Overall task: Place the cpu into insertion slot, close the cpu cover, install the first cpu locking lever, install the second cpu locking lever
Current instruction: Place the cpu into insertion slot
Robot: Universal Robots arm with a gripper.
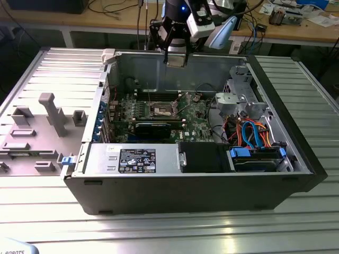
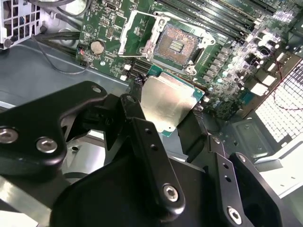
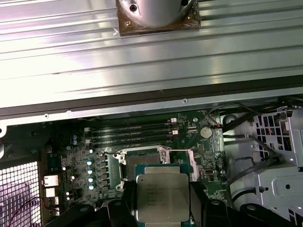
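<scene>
In the exterior view I hang over the back wall of the open computer case (image 1: 275, 174), well above the green board (image 1: 196, 124). My gripper (image 1: 176, 56) is clamped on the cpu (image 1: 176, 60), which sits flat at my tip. The insertion slot (image 1: 162, 110) lies below me in the middle of the board, well apart from the chip. A grey fixture tray (image 1: 37, 127) rests on the table at the exterior view's left.

In the second wrist view my 2 black fingers (image 2: 147, 142) grip the cpu (image 2: 170, 97) by opposite edges, its dull silver top facing the camera. My gripper (image 2: 166, 105) holds it in the air, clear of the board. Beyond it the insertion slot (image 2: 177, 45) is bare, its contact field exposed. The cpu cover (image 2: 137, 33) stands swung open at 1 side of the slot.

In the first wrist view the cpu (image 3: 163, 196) is clenched in my gripper (image 3: 163, 208). The insertion slot (image 3: 142, 158) shows partly behind the chip's far edge, next to the memory slots (image 3: 130, 132).
</scene>
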